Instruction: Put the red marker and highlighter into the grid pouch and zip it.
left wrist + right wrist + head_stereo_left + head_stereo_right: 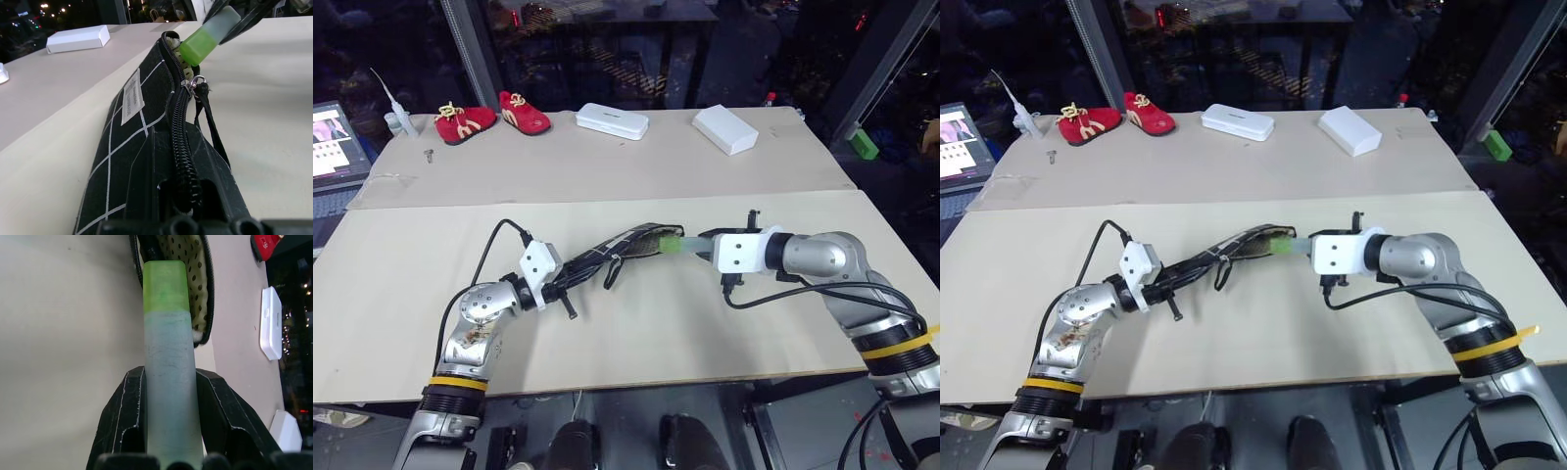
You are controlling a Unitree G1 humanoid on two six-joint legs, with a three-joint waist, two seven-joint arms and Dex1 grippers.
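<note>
The right gripper clamps the highlighter by its pale body, green cap at the open mouth of the grid pouch. The left gripper is clenched on the pouch's near-left end, holding it over the table.

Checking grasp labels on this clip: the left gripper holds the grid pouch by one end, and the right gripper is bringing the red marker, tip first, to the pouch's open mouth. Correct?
Not quite. The right gripper holds the highlighter, green cap first, not the red marker, as the right wrist view shows. The rest stands: the left gripper grips one end of the grid pouch, whose mouth is open.
</note>
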